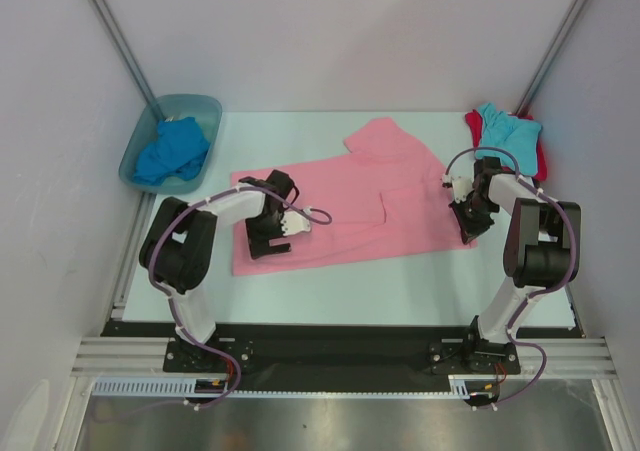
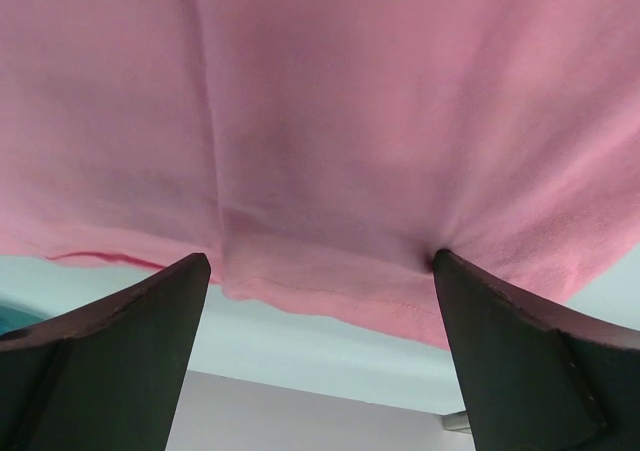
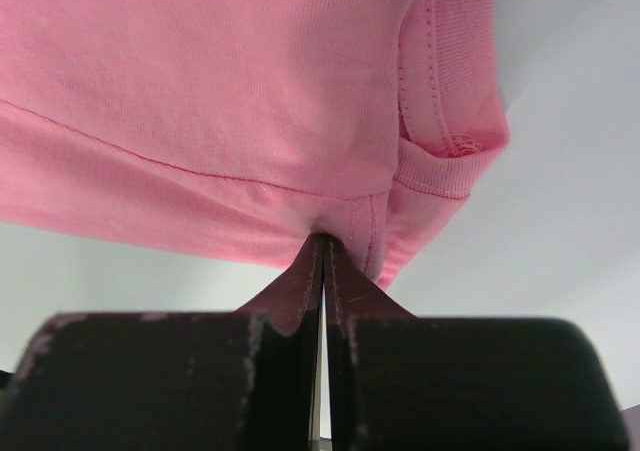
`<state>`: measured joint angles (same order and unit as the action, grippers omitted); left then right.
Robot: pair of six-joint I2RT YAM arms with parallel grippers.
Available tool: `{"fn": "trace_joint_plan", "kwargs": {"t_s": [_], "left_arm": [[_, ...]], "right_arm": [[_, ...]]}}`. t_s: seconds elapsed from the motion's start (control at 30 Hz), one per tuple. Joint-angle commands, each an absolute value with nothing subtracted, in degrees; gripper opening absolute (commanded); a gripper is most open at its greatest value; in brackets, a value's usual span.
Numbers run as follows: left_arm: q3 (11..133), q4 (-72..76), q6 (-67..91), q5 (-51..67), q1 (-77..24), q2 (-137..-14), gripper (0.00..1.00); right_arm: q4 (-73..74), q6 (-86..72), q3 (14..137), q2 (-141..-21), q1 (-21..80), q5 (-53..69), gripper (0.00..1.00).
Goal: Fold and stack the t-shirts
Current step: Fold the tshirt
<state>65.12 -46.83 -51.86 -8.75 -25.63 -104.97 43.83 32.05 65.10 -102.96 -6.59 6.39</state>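
A pink t-shirt (image 1: 370, 206) lies spread across the middle of the table, partly folded over on itself. My left gripper (image 1: 268, 239) is down on its left part and stands open, both fingertips resting on the cloth (image 2: 350, 121) near a hem, nothing gripped between them (image 2: 320, 261). My right gripper (image 1: 468, 229) is at the shirt's right edge, shut on a pinch of pink fabric (image 3: 220, 91) beside the ribbed collar, the tips meeting at the seam (image 3: 322, 239). A royal blue t-shirt (image 1: 172, 151) lies crumpled in a tub. A turquoise t-shirt (image 1: 505, 126) lies on a red one (image 1: 470, 126) at back right.
The blue-green translucent tub (image 1: 130, 156) stands at the back left corner, against the left wall. White walls with metal posts close in the table on three sides. The pale table surface (image 1: 360, 276) shows bare in front of the pink shirt.
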Motion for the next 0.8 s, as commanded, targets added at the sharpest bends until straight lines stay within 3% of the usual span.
{"fn": "trace_joint_plan", "kwargs": {"t_s": [0.0, 0.43, 0.63, 0.77], "left_arm": [[62.8, -43.8, -50.4, -15.4, -20.1, -110.1, 1.00], [68.7, -42.5, -43.7, -18.6, -16.7, -104.8, 1.00], [80.1, -44.0, -33.1, -17.0, -11.9, -102.4, 1.00], [91.1, -51.8, -28.7, -9.7, -9.0, -102.2, 1.00]], "right_arm": [[48.2, 33.6, 63.4, -106.1, -7.5, 1.8, 0.00], [48.0, 33.3, 64.1, -106.8, -7.5, 2.3, 0.00], [47.8, 33.6, 63.9, -106.5, -7.6, 1.9, 0.00], [47.8, 33.7, 64.2, -106.8, -7.6, 1.8, 0.00]]}}
